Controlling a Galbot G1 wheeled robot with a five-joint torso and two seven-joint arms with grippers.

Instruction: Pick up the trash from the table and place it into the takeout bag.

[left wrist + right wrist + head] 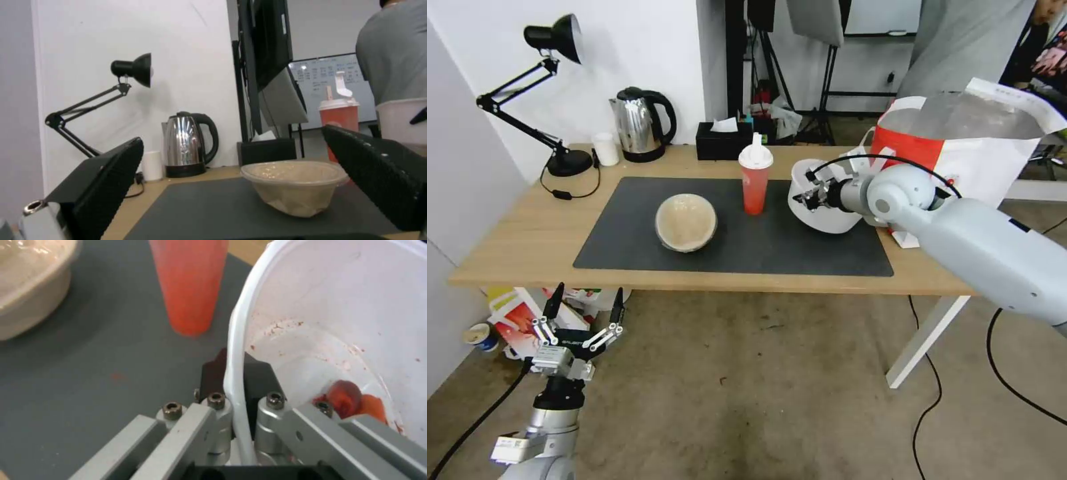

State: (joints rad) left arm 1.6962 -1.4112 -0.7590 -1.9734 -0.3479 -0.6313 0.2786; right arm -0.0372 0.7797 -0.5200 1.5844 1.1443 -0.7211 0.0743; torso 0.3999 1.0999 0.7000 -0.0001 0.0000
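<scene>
Your right gripper (812, 193), right of centre in the head view, pinches the white bowl (827, 215) by its rim, tilting it beside the bag (960, 143), likely to clear the edge. Your left gripper (584, 313) hangs spread, lower left, in front of the table (514, 247).

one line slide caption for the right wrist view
Right gripper pinches the rim of the tilted white bowl, red scraps inside, beside the red cup.
</scene>
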